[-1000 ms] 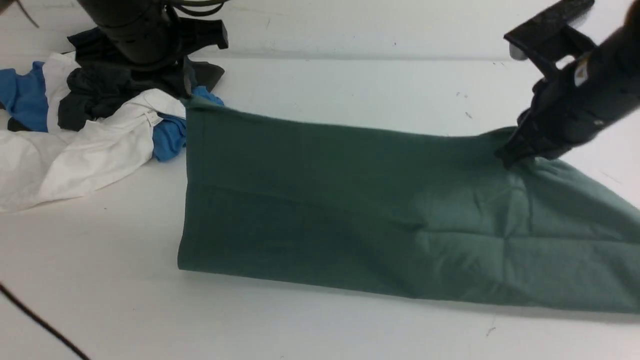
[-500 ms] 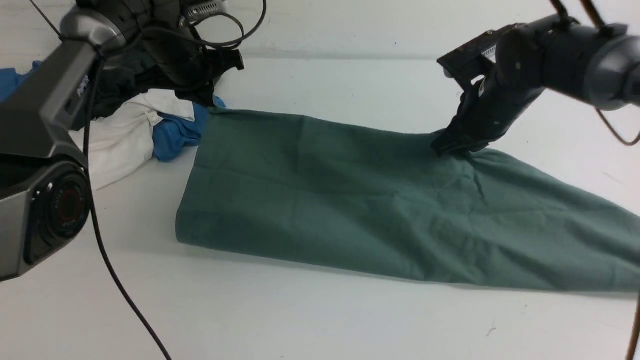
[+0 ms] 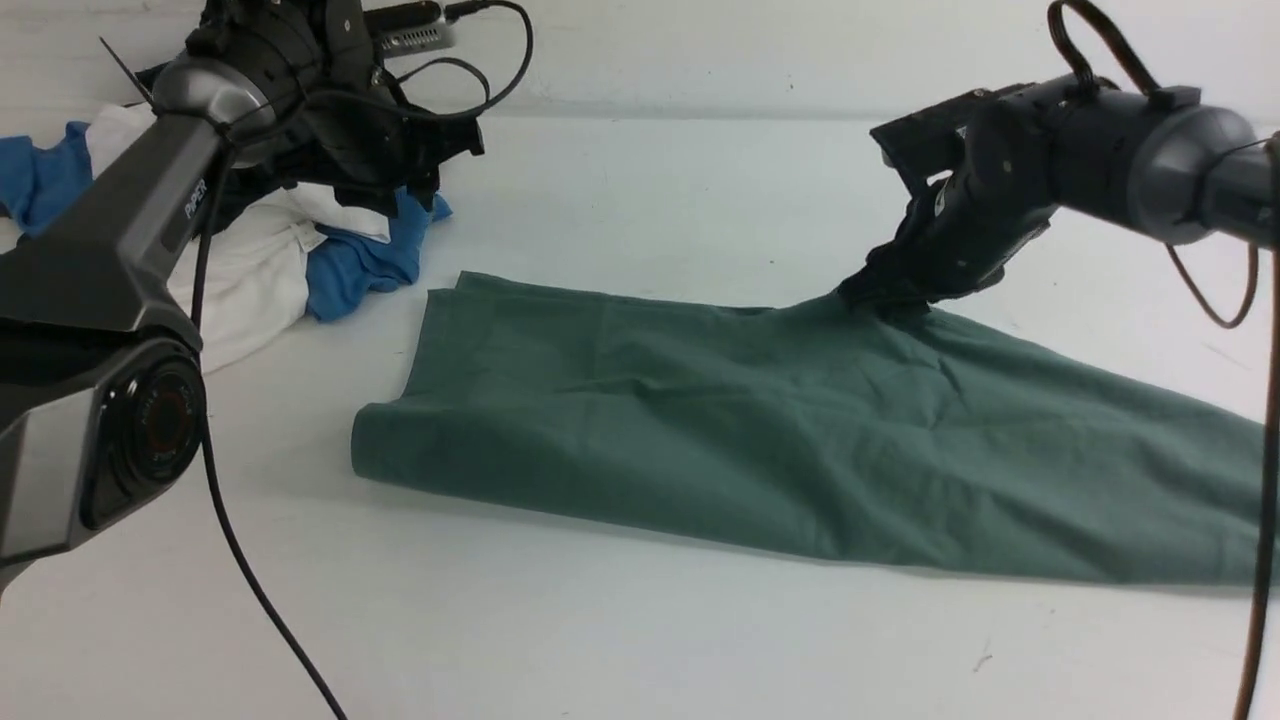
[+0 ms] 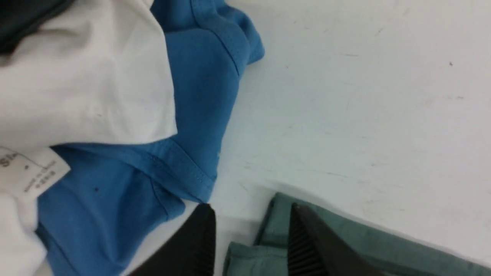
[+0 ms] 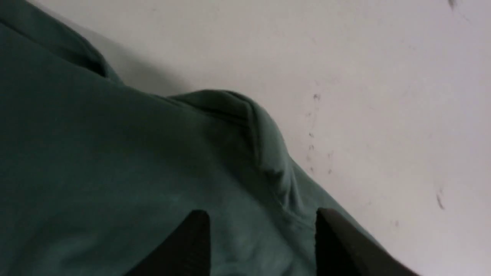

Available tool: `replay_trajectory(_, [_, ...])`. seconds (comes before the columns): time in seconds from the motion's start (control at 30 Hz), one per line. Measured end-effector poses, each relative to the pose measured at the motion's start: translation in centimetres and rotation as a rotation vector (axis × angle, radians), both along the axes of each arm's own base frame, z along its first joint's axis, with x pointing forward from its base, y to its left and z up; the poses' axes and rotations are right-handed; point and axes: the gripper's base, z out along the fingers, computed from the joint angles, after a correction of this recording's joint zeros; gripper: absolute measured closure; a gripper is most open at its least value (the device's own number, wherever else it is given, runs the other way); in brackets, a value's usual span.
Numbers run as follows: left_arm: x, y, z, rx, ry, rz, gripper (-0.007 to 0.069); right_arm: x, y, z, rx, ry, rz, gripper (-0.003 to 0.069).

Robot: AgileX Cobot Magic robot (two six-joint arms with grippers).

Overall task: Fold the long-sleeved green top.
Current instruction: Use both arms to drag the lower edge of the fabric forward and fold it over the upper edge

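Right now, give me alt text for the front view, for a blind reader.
A green long-sleeved top lies folded in a long band on a white table. The right arm's fingers sit at its far edge; blue, white and black clothes are piled at far left.

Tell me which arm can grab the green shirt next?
Probably the right: the right tool, open, sits right at the green top's far edge. The left tool, also open, hangs higher, by the blue shirt.

left hand (image 4: 250,214) spread, right hand (image 5: 263,214) spread
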Motion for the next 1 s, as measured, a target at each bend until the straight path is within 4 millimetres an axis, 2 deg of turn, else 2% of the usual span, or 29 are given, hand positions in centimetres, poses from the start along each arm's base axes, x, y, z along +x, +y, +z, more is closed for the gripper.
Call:
replay_trajectory(0.1, [-0.9, -0.4, 2.0, -0.019, 0.013, -0.038, 0.0379, -1.0, -0.4, 1.7, -0.004, 0.026, -0.023, 0.0242])
replay_trajectory(0.13, [-1.7, -1.2, 3.7, -0.023, 0.006, -0.11, 0.0428, -2.0, -0.8, 3.6, -0.02, 0.042, -0.033, 0.022])
replay_trajectory(0.17, [-1.8, -1.3, 3.8, -0.024, 0.003, -0.12, 0.0428, -2.3, -0.9, 3.9, -0.023, 0.048, -0.036, 0.0218])
replay_trajectory(0.2, [-2.4, -2.4, 5.1, -0.021, -0.02, -0.193, 0.0496, -3.1, -1.3, 5.1, -0.044, 0.073, -0.045, 0.0221])
replay_trajectory(0.27, [-3.4, -4.8, 6.6, -0.002, -0.062, -0.315, 0.0585, -4.2, -2.4, 6.4, -0.065, 0.118, -0.077, 0.0275])
replay_trajectory(0.3, [-3.4, -4.8, 6.6, 0.001, -0.063, -0.319, 0.059, -4.4, -2.6, 6.6, -0.071, 0.128, -0.078, 0.0283])
replay_trajectory(0.33, [-4.0, -6.5, 6.9, 0.009, -0.072, -0.38, 0.0613, -4.8, -4.0, 7.2, -0.076, 0.147, -0.107, 0.0354])
replay_trajectory(0.4, [-4.9, -8.6, 6.7, 0.013, -0.057, -0.442, 0.0628, -4.8, -7.2, 8.0, -0.063, 0.147, -0.182, 0.0492])
replay_trajectory(0.43, [-5.0, -8.8, 6.7, 0.014, -0.054, -0.448, 0.0628, -4.8, -7.5, 8.0, -0.06, 0.148, -0.191, 0.0505])
replay_trajectory(0.47, [-5.8, -10.1, 6.1, 0.014, -0.021, -0.48, 0.0629, -5.0, -10.1, 8.4, -0.028, 0.149, -0.259, 0.0587])
replay_trajectory(0.53, [-7.1, -11.6, 4.4, 0.023, 0.067, -0.519, 0.0629, -5.8, -14.3, 8.3, 0.044, 0.174, -0.364, 0.0647])
replay_trajectory(0.57, [-7.5, -11.9, 4.1, 0.028, 0.088, -0.528, 0.0629, -6.4, -15.6, 8.2, 0.073, 0.185, -0.401, 0.0656])
replay_trajectory(0.6, [-8.2, -12.4, 2.7, 0.049, 0.144, -0.542, 0.0629, -7.0, -17.6, 8.0, 0.113, 0.2, -0.456, 0.0662])
replay_trajectory(0.63, [-8.2, -12.3, 2.8, 0.049, 0.142, -0.542, 0.0629, -7.1, -17.9, 7.9, 0.113, 0.205, -0.464, 0.0663])
replay_trajectory(0.7, [-9.2, -12.6, -0.1, 0.099, 0.248, -0.556, 0.0629, -8.4, -21.0, 6.7, 0.173, 0.252, -0.563, 0.0659])
replay_trajectory(0.73, [-9.3, -12.6, -0.4, 0.103, 0.255, -0.556, 0.0629, -8.5, -21.2, 6.6, 0.179, 0.255, -0.569, 0.0655])
replay_trajectory(0.77, [-9.6, -12.3, -1.8, 0.129, 0.302, -0.552, 0.0629, -8.9, -22.5, 5.8, 0.196, 0.278, -0.608, 0.0634])
replay_trajectory(0.83, [-9.9, -12.0, -3.3, 0.158, 0.351, -0.541, 0.0629, -9.0, -23.4, 4.9, 0.21, 0.305, -0.633, 0.0596])
replay_trajectory(0.87, [-10.1, -11.6, -4.5, 0.186, 0.39, -0.53, 0.0629, -8.9, -23.9, 4.1, 0.218, 0.323, -0.645, 0.0553])
replay_trajectory(0.93, [-10.3, -11.3, -5.2, 0.204, 0.41, -0.52, 0.0629, -8.7, -24.0, 3.5, 0.22, 0.337, -0.647, 0.0517])
replay_trajectory(1.0, [-10.3, -10.9, -6.5, 0.241, 0.443, -0.496, 0.0629, -7.8, -24.2, 1.6, 0.228, 0.356, -0.649, 0.0393])
